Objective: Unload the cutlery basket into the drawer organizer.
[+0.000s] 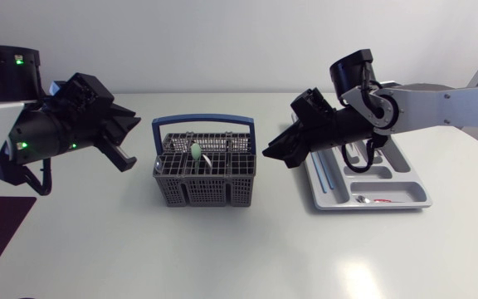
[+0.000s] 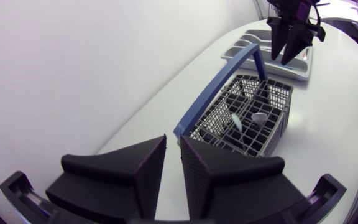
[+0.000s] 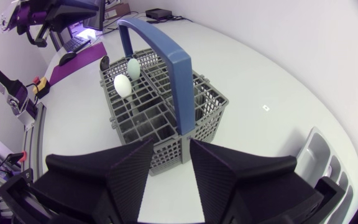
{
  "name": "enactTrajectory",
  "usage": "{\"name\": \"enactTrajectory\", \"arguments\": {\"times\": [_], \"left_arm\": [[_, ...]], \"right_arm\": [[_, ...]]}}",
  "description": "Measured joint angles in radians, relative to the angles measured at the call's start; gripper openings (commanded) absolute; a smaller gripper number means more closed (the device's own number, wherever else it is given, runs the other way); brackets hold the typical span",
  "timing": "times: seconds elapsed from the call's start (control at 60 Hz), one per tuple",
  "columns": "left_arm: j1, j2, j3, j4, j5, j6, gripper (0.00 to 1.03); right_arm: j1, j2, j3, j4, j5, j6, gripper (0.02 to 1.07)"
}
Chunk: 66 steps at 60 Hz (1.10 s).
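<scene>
Evidently both jaws, empty and narrowly parted, flank the cutlery basket (image 1: 206, 193) (two pale utensils (image 3: 122, 85) stand inside), the right pair nearest the drawer organizer (image 1: 401, 174) for short transfers.

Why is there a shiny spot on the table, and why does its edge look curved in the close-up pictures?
Head view: a bright patch of glare sits on the table near its front, and the basket casts a soft shadow at its front. Left and right wrist views: the fisheye lenses bow the table's edge into a curve.
</scene>
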Motion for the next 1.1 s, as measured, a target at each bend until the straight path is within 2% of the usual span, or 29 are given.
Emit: {"name": "enactTrajectory", "arguments": {"times": [0.2, 0.367, 0.7, 1.1], "left_arm": [[0.100, 0.150, -0.024, 0.089, 0.011, 0.018, 0.21], [0.117, 0.329, -0.024, 0.142, 0.016, 0.023, 0.21], [0.055, 0.428, -0.004, 0.166, 0.009, 0.018, 0.21], [-0.075, 0.456, 0.028, 0.173, -0.013, -0.027, 0.21]], "right_arm": [[0.002, 0.070, 0.005, 0.029, 0.014, 0.000, 0.49], [0.024, 0.144, 0.031, 0.050, 0.037, 0.006, 0.49], [0.065, 0.174, 0.040, 0.051, 0.071, 0.020, 0.49], [-0.041, 0.128, -0.011, 0.051, 0.079, 0.008, 0.49]]}}
